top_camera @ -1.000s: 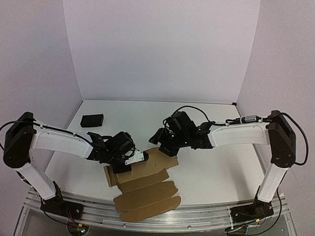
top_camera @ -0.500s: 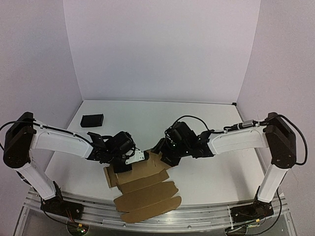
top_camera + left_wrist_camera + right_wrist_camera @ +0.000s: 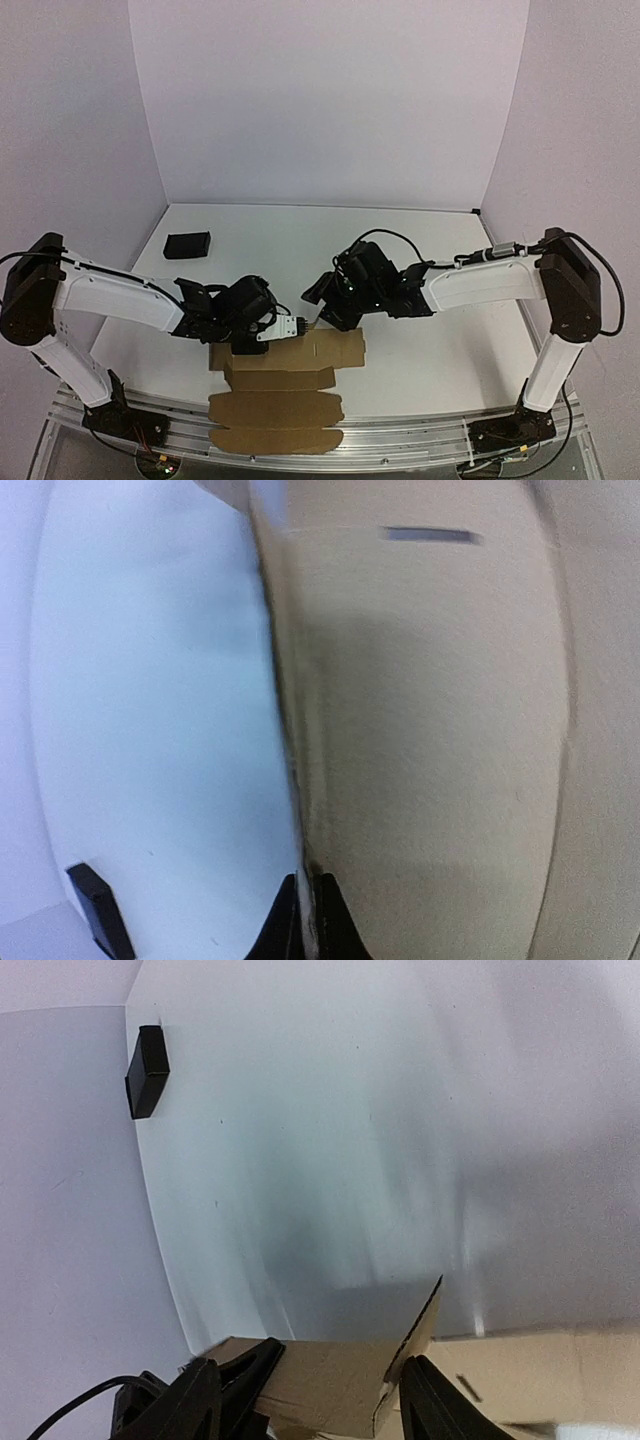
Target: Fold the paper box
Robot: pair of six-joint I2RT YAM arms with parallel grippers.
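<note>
Paper box (image 3: pixel 285 395) is a flat, unfolded die-cut sheet of brown cardboard on the white desk (image 3: pixel 430 330). It lies to the right of the black block (image 3: pixel 187 245) and much closer to the arm bases than the block is. Its panels are stacked from far to near. Each panel's long axis runs left to right, square to the desk's near edge. The scalloped flaps point toward the arm bases, and the nearest one reaches the desk's near edge. A narrow slot (image 3: pixel 430 535) shows in one panel in the left wrist view.

Left gripper (image 3: pixel 293 325) sits low, right of the block and nearer the bases. Its jaws are pinched together on the sheet's far edge, and the left wrist view shows the fingertips (image 3: pixel 300 925) meeting on the cardboard rim.

Right gripper (image 3: pixel 322 318) is just beside it, farther right of the block. Its jaws stand apart. In the right wrist view its fingers (image 3: pixel 235 1375) straddle a flap (image 3: pixel 345 1365) that is raised off the desk at the sheet's far edge. Whether either finger touches the flap cannot be told.
</note>
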